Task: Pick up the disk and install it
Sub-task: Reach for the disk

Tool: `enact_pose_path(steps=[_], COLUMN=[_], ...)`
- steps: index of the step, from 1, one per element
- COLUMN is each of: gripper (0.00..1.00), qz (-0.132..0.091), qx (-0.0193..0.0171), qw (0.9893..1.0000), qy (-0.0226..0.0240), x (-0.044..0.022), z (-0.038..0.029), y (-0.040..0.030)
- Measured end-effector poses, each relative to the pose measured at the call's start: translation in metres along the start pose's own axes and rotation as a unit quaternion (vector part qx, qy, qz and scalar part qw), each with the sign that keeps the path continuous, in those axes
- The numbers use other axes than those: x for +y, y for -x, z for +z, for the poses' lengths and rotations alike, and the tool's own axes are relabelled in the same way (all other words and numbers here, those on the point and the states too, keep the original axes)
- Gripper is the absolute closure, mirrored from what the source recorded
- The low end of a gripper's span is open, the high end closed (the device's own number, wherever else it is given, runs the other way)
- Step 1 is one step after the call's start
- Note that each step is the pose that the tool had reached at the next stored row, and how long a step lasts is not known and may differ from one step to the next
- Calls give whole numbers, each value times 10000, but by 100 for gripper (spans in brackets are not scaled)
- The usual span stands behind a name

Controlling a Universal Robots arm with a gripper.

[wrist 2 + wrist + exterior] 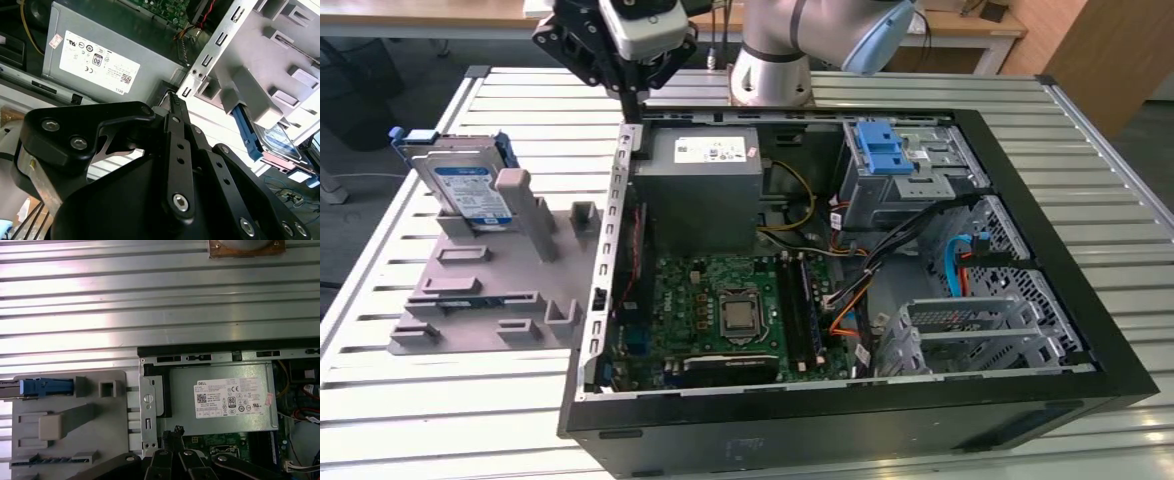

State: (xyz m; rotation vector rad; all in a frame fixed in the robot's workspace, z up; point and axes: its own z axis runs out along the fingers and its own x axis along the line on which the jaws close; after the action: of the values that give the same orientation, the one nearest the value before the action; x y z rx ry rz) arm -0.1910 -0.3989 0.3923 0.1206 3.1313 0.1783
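Gripper (630, 104) is seen above the case (1067, 300) wall by the power supply (700, 185) — pressed together, nothing pinched. Disk (464, 185) is stood upright in grey fixture (480, 295) — well apart.

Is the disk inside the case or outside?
Outside: the disk stands on edge in the grey fixture beside the case, apart from the hand.
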Motion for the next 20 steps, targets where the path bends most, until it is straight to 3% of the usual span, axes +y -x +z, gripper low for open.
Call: enact_pose_path(steps=[20], gripper=[89], qz=[0], qx=[2], qw=[10000], qy=[20], x=[-4], z=[2], y=[-52])
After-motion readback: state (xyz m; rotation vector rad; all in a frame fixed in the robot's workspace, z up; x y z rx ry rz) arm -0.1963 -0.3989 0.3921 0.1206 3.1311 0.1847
